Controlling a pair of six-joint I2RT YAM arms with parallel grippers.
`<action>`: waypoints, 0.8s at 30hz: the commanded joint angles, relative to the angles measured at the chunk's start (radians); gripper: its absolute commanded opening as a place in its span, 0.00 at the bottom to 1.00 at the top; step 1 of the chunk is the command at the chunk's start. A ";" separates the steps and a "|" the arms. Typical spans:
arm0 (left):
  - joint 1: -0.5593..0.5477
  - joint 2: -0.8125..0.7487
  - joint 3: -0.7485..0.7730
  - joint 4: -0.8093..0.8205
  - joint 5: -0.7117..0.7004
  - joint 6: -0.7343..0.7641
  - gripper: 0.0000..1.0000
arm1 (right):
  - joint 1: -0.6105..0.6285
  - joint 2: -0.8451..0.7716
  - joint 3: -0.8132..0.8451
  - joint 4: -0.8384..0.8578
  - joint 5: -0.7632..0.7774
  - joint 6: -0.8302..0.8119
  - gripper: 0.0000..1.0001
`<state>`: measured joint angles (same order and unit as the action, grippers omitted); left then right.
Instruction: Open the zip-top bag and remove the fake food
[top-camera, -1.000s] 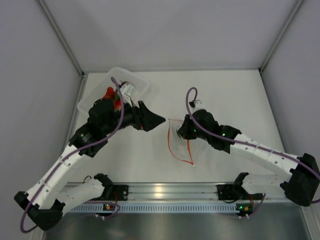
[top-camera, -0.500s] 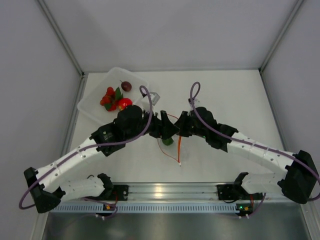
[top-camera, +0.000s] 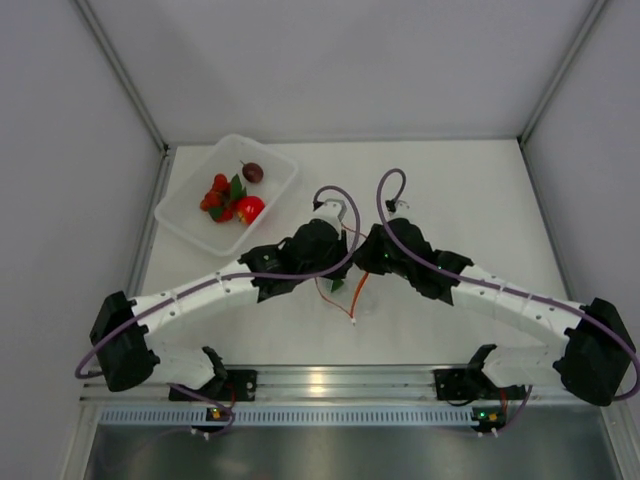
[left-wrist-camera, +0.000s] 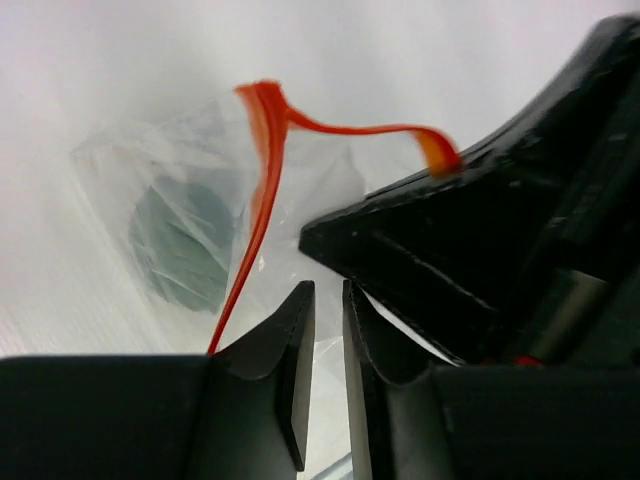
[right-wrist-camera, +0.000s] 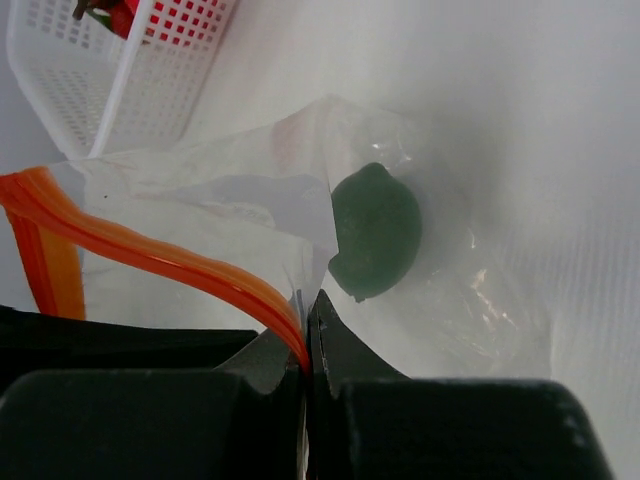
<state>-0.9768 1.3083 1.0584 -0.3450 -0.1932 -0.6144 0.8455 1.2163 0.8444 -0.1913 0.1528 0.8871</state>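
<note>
Zip-top bag (right-wrist-camera: 250, 200): thin clear plastic film, crinkly, glossy w/ soft glare. Zip strip (right-wrist-camera: 150, 255): smooth orange-red plastic, semi-gloss. Green ball (right-wrist-camera: 375, 230) inside: matt plastic, slightly uneven skin. Left gripper (left-wrist-camera: 325, 300) & right gripper (right-wrist-camera: 305, 335): hard black plastic, matt, faint fine lines on the faces. Bench (top-camera: 450, 190): white, matt, fine-grained. Tub (top-camera: 185, 220) at far-left corner: white plastic, perforated with rows of small holes. Red tomato (top-camera: 250, 207) in it: glossy plastic. Rail (top-camera: 330, 380) along near edge: bare brushed metal, bright sheen.
</note>
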 joint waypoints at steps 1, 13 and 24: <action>-0.013 0.069 0.020 -0.021 -0.069 0.013 0.22 | -0.020 -0.020 0.013 0.004 0.116 -0.043 0.00; -0.019 0.310 0.112 -0.100 -0.260 0.033 0.12 | -0.023 -0.020 0.041 -0.161 0.228 -0.186 0.00; -0.013 0.474 0.233 -0.241 -0.515 0.041 0.05 | -0.054 -0.023 0.016 -0.233 0.272 -0.260 0.00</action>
<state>-0.9920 1.7458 1.2400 -0.5007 -0.5850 -0.5964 0.7898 1.2114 0.8452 -0.3649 0.3428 0.6796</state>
